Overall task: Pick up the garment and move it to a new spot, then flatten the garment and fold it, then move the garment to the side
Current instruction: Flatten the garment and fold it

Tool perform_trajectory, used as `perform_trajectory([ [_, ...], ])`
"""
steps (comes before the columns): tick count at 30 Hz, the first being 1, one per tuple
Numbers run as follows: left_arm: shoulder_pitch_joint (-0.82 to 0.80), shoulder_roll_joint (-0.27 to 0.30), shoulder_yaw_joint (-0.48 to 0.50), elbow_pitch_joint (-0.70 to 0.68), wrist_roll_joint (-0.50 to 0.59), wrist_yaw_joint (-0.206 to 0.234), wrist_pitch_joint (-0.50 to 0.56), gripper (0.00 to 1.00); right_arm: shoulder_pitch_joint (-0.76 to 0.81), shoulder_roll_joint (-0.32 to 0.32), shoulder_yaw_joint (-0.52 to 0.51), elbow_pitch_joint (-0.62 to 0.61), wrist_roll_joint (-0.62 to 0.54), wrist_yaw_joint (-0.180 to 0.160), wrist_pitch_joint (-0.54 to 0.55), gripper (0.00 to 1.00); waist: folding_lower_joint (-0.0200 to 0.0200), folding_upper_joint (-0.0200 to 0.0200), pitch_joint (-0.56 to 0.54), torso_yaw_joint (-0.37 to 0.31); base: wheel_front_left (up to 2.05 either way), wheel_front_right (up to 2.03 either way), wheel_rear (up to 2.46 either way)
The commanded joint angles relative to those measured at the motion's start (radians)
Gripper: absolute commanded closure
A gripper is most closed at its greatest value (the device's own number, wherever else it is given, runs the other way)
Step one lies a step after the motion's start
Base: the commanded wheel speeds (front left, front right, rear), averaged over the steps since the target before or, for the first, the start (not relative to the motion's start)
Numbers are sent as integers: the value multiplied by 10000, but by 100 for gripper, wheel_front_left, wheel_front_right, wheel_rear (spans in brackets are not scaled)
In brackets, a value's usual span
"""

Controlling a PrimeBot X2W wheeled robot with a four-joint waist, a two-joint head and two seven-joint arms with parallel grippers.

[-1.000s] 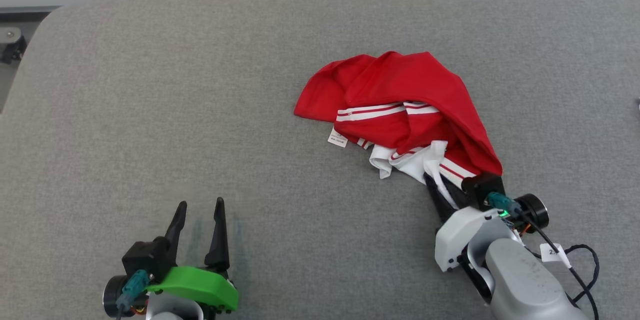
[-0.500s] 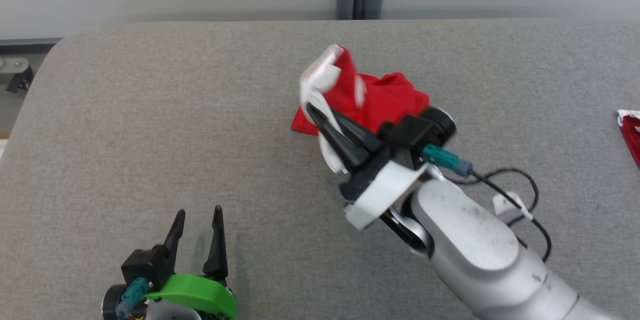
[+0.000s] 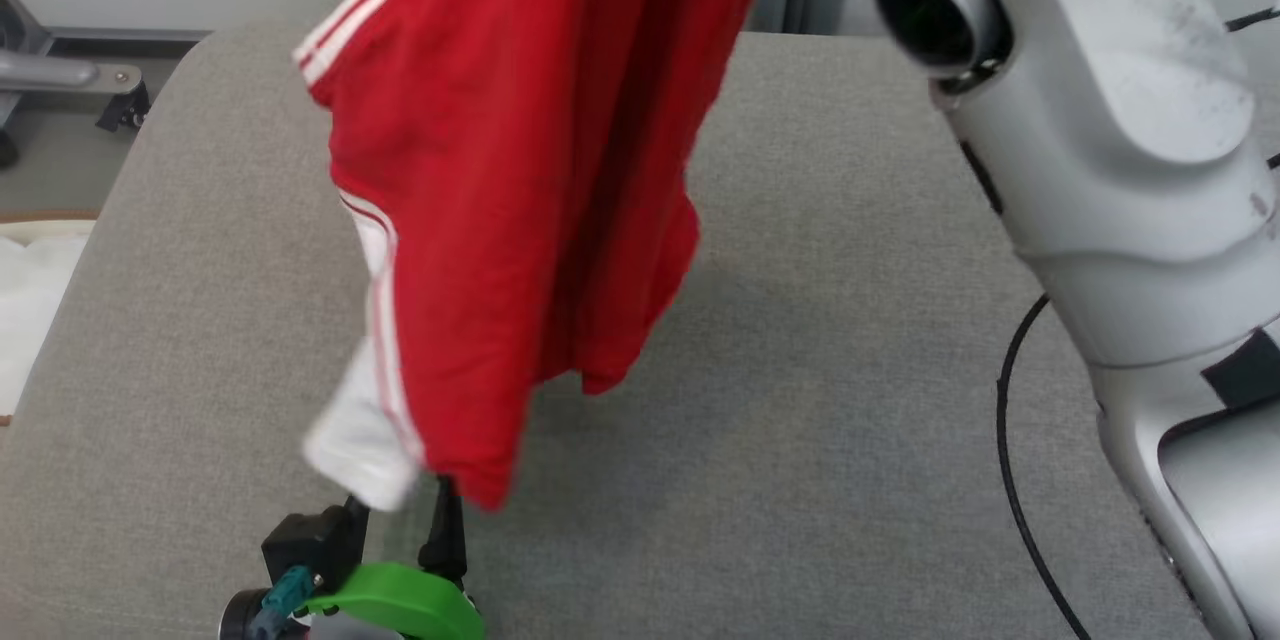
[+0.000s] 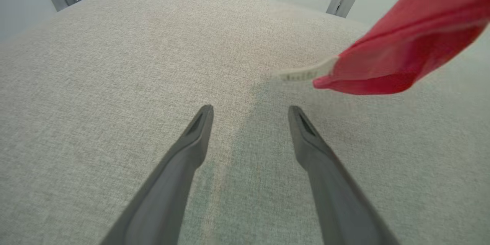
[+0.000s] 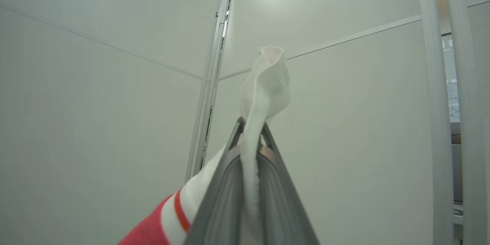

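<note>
We saw the red garment (image 3: 520, 170) off the table (image 3: 850, 370), hanging in the air as a long, loose drape. In the head view it ran from the 12 o'clock edge down toward 7 o'clock. White stripes ran along its 9 o'clock side, and a white cuff hung at its lowest corner.

The right pincer (image 5: 252, 126) was clamped on the garment. In the right wrist view its two fingers were pressed together on a white band of the fabric. A white fold stood up past the fingertips toward 12 o'clock, and red cloth with a white stripe trailed off toward 7 o'clock. Behind it were a pale wall (image 5: 95, 103) and a metal post (image 5: 208, 84).

The pale right forearm (image 3: 1120, 120) took up the 2 to 4 o'clock part of the head view, with a black cable (image 3: 1010, 460) looping over the table just beside it.

The left pincer (image 4: 249, 109) had its fingers spread apart with nothing between them, low over the grey table. In the head view it sat at 7 o'clock, behind its green guard (image 3: 400, 605), and the garment's lowest corner covered its fingertips. From the left wrist view the garment's hem and a small white tag hung at 2 o'clock, near the fingertips but apart from them.

A white cloth (image 3: 30, 310) lay beyond the table's 9 o'clock edge.
</note>
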Motion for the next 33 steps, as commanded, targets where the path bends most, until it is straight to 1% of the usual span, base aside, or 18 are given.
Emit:
perform_trajectory([
  [1,-223,28,37,-49,-54,74,-5,0,-25,-40,-386,400,-360,-12,-15,100,0,0,299,132,0,0,0],
  [4,-279,26,141,-86,-107,130,-5,0,127,-41,-1245,1219,-1303,-12,-15,100,0,0,496,-9,0,0,0],
  [6,-358,26,214,-98,-70,134,-5,0,531,-76,-1891,1964,-2201,-12,-15,100,0,0,626,-154,0,0,0],
  [9,-475,23,235,-143,10,77,-5,0,1320,-627,-2819,3172,-3438,-14,-17,100,0,0,759,-359,0,0,0],
  [12,-596,26,135,-174,-2,29,-5,0,2255,-1167,-3942,4516,-4313,-12,-17,100,0,0,859,-531,0,0,0],
  [13,-662,26,104,-206,-21,11,-5,0,2537,-1349,-4370,4947,-4598,-12,-18,88,0,0,920,-599,0,0,0],
  [14,-751,26,60,-237,-20,-8,-5,0,2705,-1518,-4767,5165,-4860,-12,-18,10,0,0,954,-645,0,0,0],
  [15,-824,26,1,-251,-9,-30,-5,0,2965,-1696,-5146,5326,-5204,-12,-20,0,0,0,978,-695,0,0,0],
  [17,-879,28,-91,-276,-7,-40,-3,0,3505,-1718,-5820,5352,-5526,-12,-20,0,0,0,976,-828,0,0,0],
  [19,-935,29,-133,-339,9,-57,-5,0,4037,-1555,-6306,5100,-5724,-12,-18,0,0,0,940,-1016,0,0,0],
  [22,-1000,26,-251,-469,105,-135,-5,0,4753,-1339,-6667,4441,-5752,-12,-18,0,0,0,827,-1243,0,0,0],
  [27,-937,28,-606,-769,228,-338,-5,0,6187,-851,-6525,3084,-5223,-12,-17,0,0,0,533,-1582,0,0,0],
  [33,-860,35,-1301,-549,463,-525,-3,0,7653,-570,-6203,1688,-4833,-12,-18,0,0,0,319,-1795,0,0,0],
])
